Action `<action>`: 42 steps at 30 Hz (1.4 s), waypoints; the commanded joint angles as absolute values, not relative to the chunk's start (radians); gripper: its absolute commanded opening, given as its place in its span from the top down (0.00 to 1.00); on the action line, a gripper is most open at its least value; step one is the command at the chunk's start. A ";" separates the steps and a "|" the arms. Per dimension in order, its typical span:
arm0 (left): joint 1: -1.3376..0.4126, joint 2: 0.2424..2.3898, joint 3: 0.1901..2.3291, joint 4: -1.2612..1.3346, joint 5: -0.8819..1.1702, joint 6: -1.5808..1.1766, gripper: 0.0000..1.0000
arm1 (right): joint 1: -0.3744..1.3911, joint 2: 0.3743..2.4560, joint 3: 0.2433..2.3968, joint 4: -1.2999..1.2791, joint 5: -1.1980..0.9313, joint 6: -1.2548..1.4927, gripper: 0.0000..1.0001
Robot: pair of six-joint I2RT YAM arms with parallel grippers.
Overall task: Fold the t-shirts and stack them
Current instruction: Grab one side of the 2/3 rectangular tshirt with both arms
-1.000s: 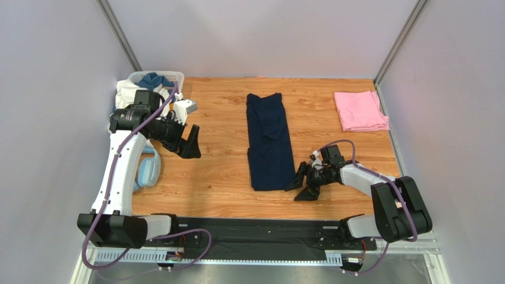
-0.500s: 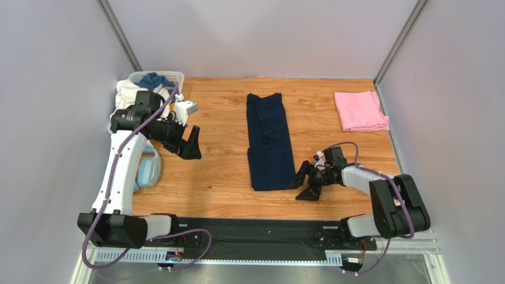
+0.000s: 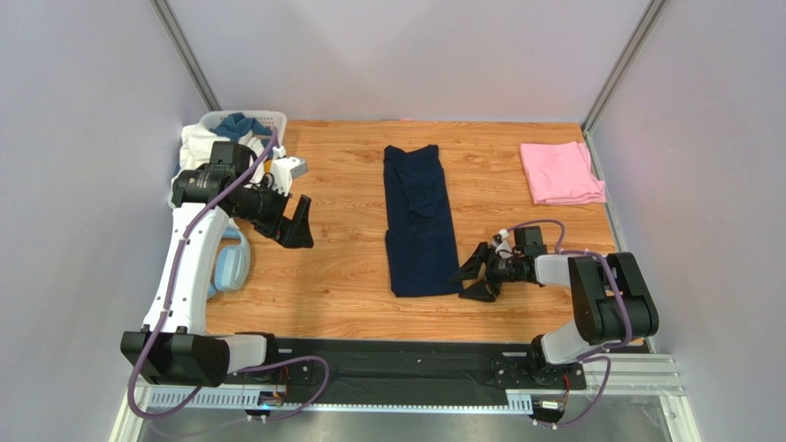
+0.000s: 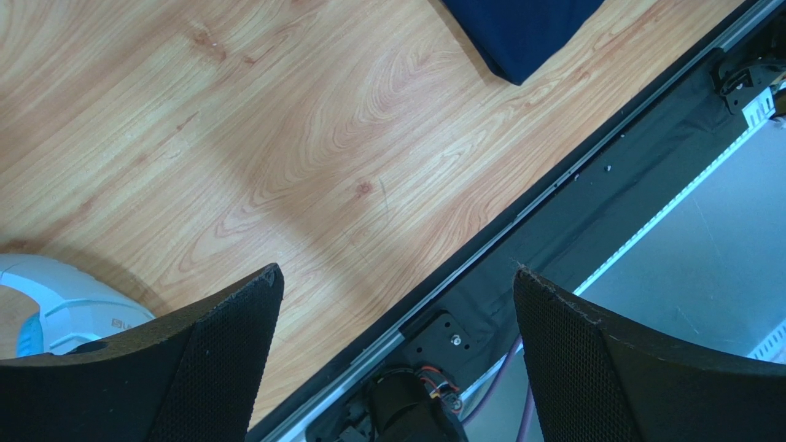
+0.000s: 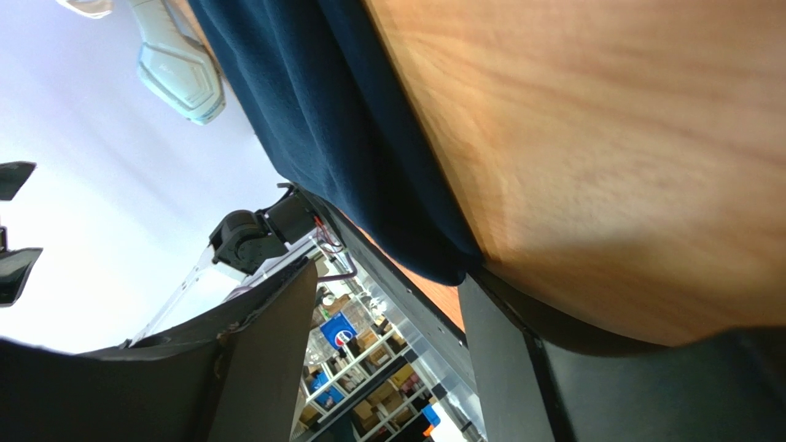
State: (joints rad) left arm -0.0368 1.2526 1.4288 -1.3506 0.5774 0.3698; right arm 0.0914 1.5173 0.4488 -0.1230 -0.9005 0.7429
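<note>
The navy t-shirt (image 3: pixel 420 221) lies folded into a long narrow strip in the middle of the table. The pink t-shirt (image 3: pixel 560 172) rests folded at the back right. My right gripper (image 3: pixel 473 276) is low over the table at the navy shirt's near right corner, open and lying on its side. In the right wrist view the navy shirt (image 5: pixel 341 120) ends just beyond the fingertips (image 5: pixel 498 313), with nothing between them. My left gripper (image 3: pixel 297 221) hovers wide open over bare wood on the left. The left wrist view catches only a corner of the navy shirt (image 4: pixel 526 32).
A white laundry basket (image 3: pixel 270 118) with white and blue cloth stands at the back left. Light-blue headphones (image 3: pixel 229 262) lie by the left arm, under my left gripper (image 4: pixel 397 276). Walls close in on three sides, and a black rail (image 3: pixel 406 359) runs along the near edge.
My right gripper has slid back to the navy shirt's near right corner and its elbow has drawn in. The left arm has not moved.
</note>
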 commanded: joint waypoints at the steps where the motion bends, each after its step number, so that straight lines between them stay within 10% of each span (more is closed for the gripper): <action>1: -0.029 1.243 1.450 -1.353 0.583 0.385 0.00 | 0.084 1.580 0.405 0.058 -0.811 0.745 0.36; 26: -0.029 1.232 1.479 -1.370 0.572 0.397 0.00 | 0.109 1.345 0.364 0.005 -0.838 0.836 0.86; 42: -0.029 1.195 1.479 -1.381 0.557 0.414 0.00 | 0.190 0.873 0.223 -0.434 -0.775 0.870 0.93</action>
State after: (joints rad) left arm -0.0368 1.2324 1.4521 -1.3502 0.5617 0.3767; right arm 0.1822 0.9966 0.2451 -0.2729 -0.7887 0.8425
